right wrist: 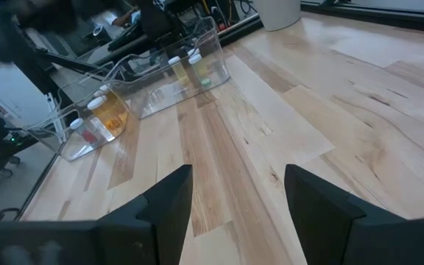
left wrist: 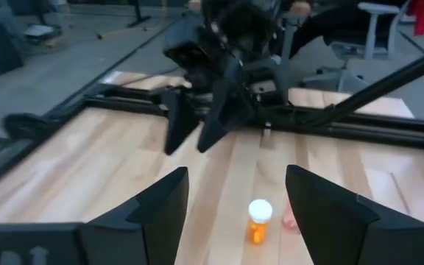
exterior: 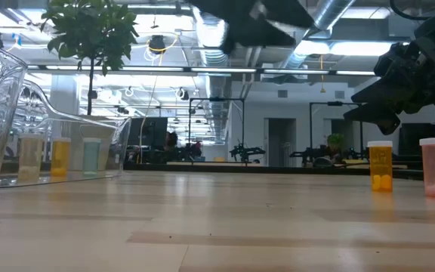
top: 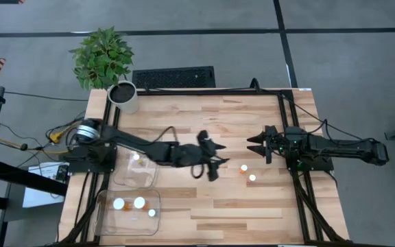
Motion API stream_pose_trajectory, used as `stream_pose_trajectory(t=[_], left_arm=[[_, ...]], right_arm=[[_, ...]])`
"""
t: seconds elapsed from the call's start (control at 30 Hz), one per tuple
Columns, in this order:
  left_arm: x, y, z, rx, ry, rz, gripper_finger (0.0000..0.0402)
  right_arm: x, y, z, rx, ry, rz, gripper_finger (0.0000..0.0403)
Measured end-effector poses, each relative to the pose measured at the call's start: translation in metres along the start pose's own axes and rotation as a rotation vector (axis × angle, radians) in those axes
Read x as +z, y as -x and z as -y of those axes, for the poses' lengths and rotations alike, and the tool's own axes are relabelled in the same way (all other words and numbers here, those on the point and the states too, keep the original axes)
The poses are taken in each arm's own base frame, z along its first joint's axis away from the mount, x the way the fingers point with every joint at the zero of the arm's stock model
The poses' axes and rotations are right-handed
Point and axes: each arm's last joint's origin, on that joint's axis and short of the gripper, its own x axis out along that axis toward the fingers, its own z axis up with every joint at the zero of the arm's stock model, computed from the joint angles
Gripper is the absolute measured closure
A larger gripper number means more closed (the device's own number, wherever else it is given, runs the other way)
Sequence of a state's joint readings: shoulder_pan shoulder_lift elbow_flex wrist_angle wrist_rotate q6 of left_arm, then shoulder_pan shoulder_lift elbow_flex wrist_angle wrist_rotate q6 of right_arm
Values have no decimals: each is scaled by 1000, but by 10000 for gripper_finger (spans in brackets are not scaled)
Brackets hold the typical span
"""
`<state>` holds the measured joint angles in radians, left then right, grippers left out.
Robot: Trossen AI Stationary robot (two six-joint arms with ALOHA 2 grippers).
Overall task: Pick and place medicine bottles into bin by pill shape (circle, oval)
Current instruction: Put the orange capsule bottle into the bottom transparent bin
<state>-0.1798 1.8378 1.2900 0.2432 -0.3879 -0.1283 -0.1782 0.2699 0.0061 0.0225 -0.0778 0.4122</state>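
- Pale wooden table (top: 204, 206) is carrying the whole layout, with two clear plastic bins on the left arm's side: a far bin (top: 134, 170) and a near bin (top: 127, 212), presumably one per pill shape.
- The near bin is already holding three white-capped bottles (top: 139, 203); the far bin is holding three as well, so sorting appears well under way.
- Two medicine bottles are still standing upright on open wood between the arms: an orange bottle (top: 244, 167) holding yellow pills and, just beside it, a pinkish bottle (top: 252, 178); both are apart from either gripper.
- The left gripper (left wrist: 230, 210) is hanging above the table centre, fingers spread and holding nothing, with the orange bottle framed between them farther ahead; this alignment suggests an approach for the next pick.
- The right gripper (top: 258, 145) is waiting at its own side, raised, fingers parted and empty, pointing toward the bins (right wrist: 146, 81).
- A potted plant (top: 103, 56) is standing at the far left corner, clear of the working zone.
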Motion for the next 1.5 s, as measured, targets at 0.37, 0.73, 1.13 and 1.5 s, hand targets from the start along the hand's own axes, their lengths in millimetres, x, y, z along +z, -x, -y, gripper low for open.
stream_pose_trajectory(t=[0.37, 0.73, 1.13, 1.5], left_arm=[[-28, -99, 10, -93, -73, -81, 180], [-47, -141, 22, -89, -181, -229, 180], [-54, -140, 21, -135, -191, -306, 180], [-57, -139, 21, -148, -199, -337, 180]], right_arm=[[0, 0, 0, 0, 0, 0, 178], [0, 0, 0, 0, 1, 0, 178], [0, 0, 0, 0, 2, 0, 178], [0, 0, 0, 0, 2, 0, 178]])
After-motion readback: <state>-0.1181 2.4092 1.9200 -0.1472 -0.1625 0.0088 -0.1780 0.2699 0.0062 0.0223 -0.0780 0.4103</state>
